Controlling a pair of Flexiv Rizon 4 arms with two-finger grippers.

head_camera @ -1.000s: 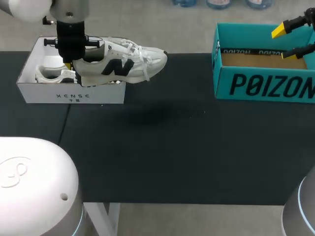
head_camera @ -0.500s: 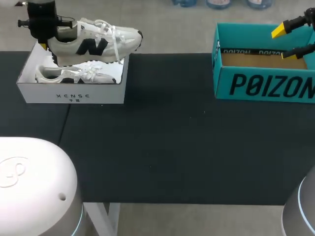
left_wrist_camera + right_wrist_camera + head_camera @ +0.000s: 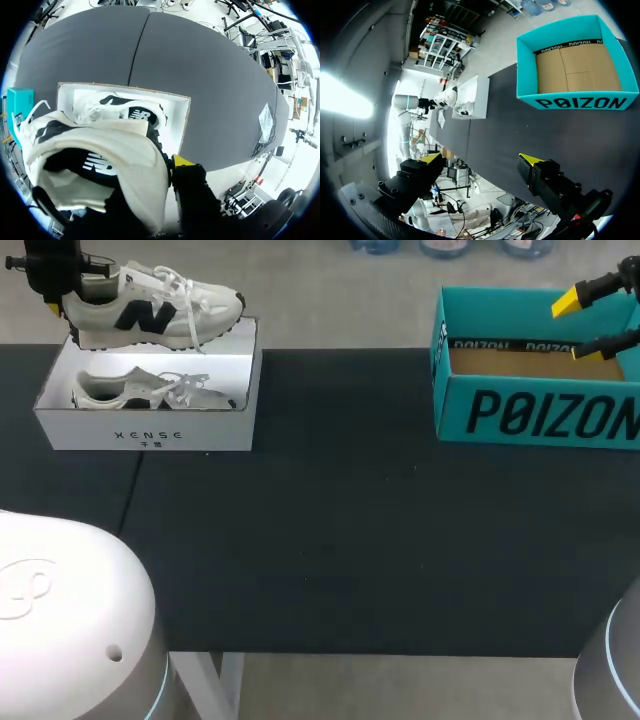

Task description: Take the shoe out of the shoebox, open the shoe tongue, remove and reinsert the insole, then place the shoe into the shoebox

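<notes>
- Above the far-left end of the black table (image 3: 330, 540), the white lace-up sneaker with a black side letter (image 3: 150, 312) hangs roughly level over the open white cardboard shoebox (image 3: 150, 430).
- Left gripper (image 3: 162, 167) is clamped on the sneaker's heel collar; one yellow tip shows outside, the other is hidden within.
- Probably light, with a soft, yielding upper, so the stiffer heel or sole seems the surer hold. Loose laces could snag the box wall.
- A second matching white sneaker (image 3: 140, 390) lies inside the shoebox.
- Right gripper (image 3: 480, 162), fingers apart and empty, hangs over the open teal cardboard box (image 3: 530, 410).
</notes>
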